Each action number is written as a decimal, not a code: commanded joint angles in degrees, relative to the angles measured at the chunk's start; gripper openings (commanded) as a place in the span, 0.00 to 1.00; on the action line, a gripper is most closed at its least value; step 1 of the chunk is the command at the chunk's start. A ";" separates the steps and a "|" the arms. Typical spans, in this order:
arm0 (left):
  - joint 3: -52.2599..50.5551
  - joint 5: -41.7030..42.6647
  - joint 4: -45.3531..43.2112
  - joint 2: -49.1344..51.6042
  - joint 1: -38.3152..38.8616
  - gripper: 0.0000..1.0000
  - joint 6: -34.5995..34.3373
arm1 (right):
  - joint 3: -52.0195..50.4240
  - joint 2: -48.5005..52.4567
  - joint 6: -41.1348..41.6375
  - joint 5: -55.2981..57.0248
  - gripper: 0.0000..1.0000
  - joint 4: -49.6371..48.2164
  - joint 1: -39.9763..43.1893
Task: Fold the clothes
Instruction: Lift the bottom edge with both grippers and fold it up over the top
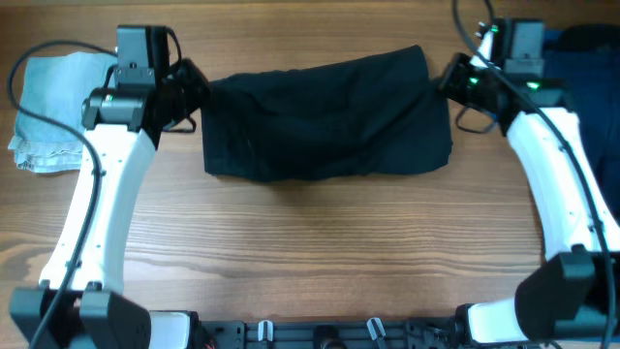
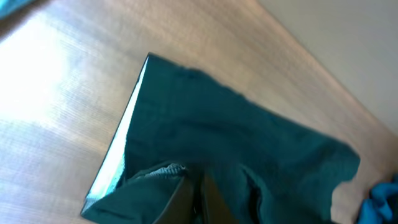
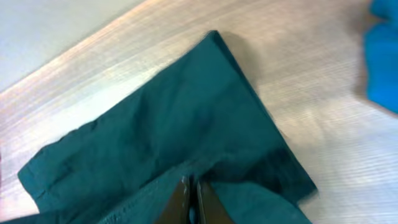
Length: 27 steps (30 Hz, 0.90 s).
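The black shorts [image 1: 325, 116] hang folded in a wide band over the far middle of the table. My left gripper [image 1: 197, 87] is shut on their left edge, and my right gripper [image 1: 448, 80] is shut on their right edge. In the left wrist view the fingers [image 2: 198, 186] pinch a fold of the dark cloth [image 2: 236, 137], with whitish lining showing at its left edge. In the right wrist view the fingers [image 3: 191, 190] pinch a raised ridge of the cloth [image 3: 180, 118].
A pale blue folded cloth [image 1: 50, 111] lies at the far left. A deep blue garment heap [image 1: 586, 68] sits at the far right, behind my right arm; it shows in the right wrist view [image 3: 382, 56]. Bare wooden table [image 1: 320, 252] lies in front of the shorts.
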State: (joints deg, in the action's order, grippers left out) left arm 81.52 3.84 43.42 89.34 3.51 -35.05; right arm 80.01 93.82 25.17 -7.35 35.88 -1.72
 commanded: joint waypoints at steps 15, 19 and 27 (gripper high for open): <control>1.33 -12.92 -22.08 26.49 -4.17 0.41 0.26 | 1.18 27.30 -4.48 6.21 0.34 -38.18 -2.99; 4.37 -11.23 -21.09 23.04 -4.11 1.00 2.05 | 4.04 22.64 -10.19 0.39 0.73 -35.76 -2.93; 7.21 0.66 -7.52 15.50 0.17 0.89 5.73 | 6.40 6.03 -18.64 -7.23 0.60 2.73 -2.86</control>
State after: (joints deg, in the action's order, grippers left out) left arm 88.33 0.47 33.43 104.16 1.43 -33.12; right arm 86.24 100.75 12.80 -13.21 32.88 -4.73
